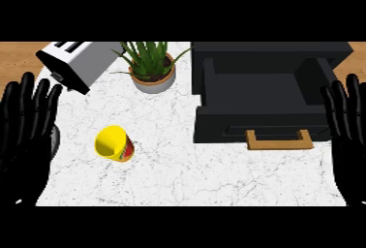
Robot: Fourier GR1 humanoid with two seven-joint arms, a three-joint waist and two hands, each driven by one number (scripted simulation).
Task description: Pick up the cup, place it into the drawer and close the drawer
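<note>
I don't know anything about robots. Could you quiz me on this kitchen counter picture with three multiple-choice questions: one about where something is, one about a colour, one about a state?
1. Where is the cup?
A. in the drawer
B. on the counter, left of the drawer
C. in a hand

2. What colour is the cup mostly?
A. yellow
B. blue
C. white

3. How is the drawer?
A. shut
B. missing
C. pulled open

Answers: 1 B, it sits on the marble counter, below the plant. 2 A, its rim and inside are yellow. 3 C, its dark hollow shows, wooden handle forward.
</note>
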